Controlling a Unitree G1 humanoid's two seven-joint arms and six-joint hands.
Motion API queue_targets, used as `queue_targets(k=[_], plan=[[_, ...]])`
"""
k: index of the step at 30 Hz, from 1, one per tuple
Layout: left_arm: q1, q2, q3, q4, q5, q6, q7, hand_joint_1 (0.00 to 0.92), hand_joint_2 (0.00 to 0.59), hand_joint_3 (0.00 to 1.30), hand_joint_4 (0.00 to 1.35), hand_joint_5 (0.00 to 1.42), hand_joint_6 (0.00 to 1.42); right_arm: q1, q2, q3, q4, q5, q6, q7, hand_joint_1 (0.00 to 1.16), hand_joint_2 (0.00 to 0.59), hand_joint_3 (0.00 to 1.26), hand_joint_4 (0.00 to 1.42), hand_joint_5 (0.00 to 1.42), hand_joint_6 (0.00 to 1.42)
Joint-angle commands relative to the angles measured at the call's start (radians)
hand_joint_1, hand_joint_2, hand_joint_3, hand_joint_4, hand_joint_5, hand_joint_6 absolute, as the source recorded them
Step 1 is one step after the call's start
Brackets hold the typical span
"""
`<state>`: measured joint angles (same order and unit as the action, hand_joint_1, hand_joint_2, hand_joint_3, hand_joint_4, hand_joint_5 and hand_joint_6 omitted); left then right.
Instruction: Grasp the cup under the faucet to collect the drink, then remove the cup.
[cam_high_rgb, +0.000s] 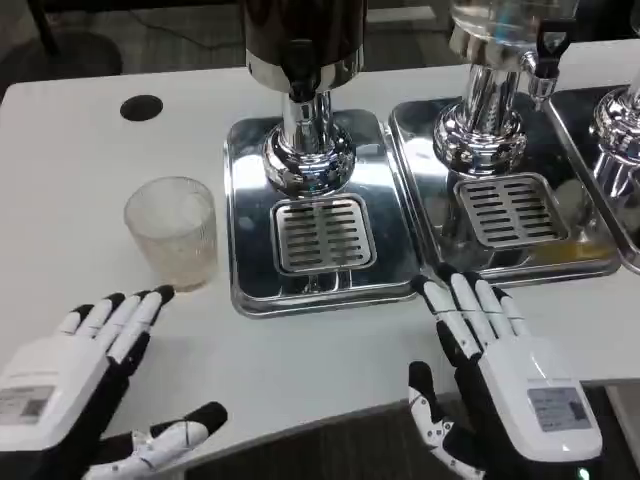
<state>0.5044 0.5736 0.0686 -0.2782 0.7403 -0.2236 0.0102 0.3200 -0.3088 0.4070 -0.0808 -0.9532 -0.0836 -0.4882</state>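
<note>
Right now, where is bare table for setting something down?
Free: the table left of the cup, and the strip between the left hand and right hand. Crowded: the dispenser trays from centre to right edge.

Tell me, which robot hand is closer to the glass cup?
Left. The left hand sits just below the cup, fingertips almost reaching it. The right hand is far across the table.

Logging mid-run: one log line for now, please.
cup: empty, upright, left of tray | left hand: open, near cup | right hand: open | phase: pre-grasp
</note>
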Motion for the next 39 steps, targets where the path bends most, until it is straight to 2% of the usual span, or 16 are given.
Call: queue_targets(k=[1, 10, 20, 24, 32, 36, 39], plan=[[-0.009, 0.017, 0.013, 0.022, -0.025, -0.011, -0.009, 0.0, 0.11, 0.0, 0.0, 0.0, 0.0, -0.008, 0.019, 0.009, 0.001, -0.005, 0.01, 0.009, 0.51, 0.569, 0.1, 0.0, 0.0, 0.03], [-0.039, 0.015, 0.036, 0.068, -0.066, 0.01, -0.011, 0.0, 0.11, 0.0, 0.0, 0.0, 0.0, -0.021, 0.043, 0.013, 0.01, -0.002, 0.019, 0.015, 0.51, 0.57, 0.11, 0.0, 0.0, 0.03], [-0.133, 0.003, 0.078, 0.19, -0.138, 0.007, 0.04, 0.0, 0.107, 0.0, 0.0, 0.0, 0.0, -0.009, 0.05, 0.017, -0.013, -0.006, 0.031, 0.024, 0.51, 0.57, 0.12, 0.0, 0.0, 0.03], [-0.182, -0.005, 0.089, 0.235, -0.174, 0.006, 0.055, 0.0, 0.096, 0.0, 0.0, 0.0, 0.04, -0.015, 0.053, 0.017, -0.01, 0.001, 0.028, 0.029, 0.51, 0.57, 0.13, 0.0, 0.0, 0.04], [-0.269, -0.006, 0.079, 0.327, -0.215, -0.006, 0.066, 0.0, 0.091, 0.0, 0.0, 0.0, 0.06, -0.021, 0.054, 0.015, -0.01, 0.009, 0.024, 0.037, 0.51, 0.563, 0.16, 0.0, 0.0, 0.06], [-0.363, -0.023, 0.062, 0.452, -0.266, -0.019, 0.06, 0.0, 0.089, 0.0, 0.0, 0.0, 0.07, -0.028, 0.056, 0.016, -0.007, 0.014, 0.023, 0.047, 0.5, 0.562, 0.18, 0.0, 0.0, 0.06], [-0.415, -0.029, 0.047, 0.529, -0.28, -0.048, 0.08, 0.0, 0.075, 0.0, 0.0, 0.02, 0.15, -0.028, 0.059, 0.015, -0.009, 0.013, 0.024, 0.043, 0.5, 0.562, 0.22, 0.0, 0.0, 0.08]])
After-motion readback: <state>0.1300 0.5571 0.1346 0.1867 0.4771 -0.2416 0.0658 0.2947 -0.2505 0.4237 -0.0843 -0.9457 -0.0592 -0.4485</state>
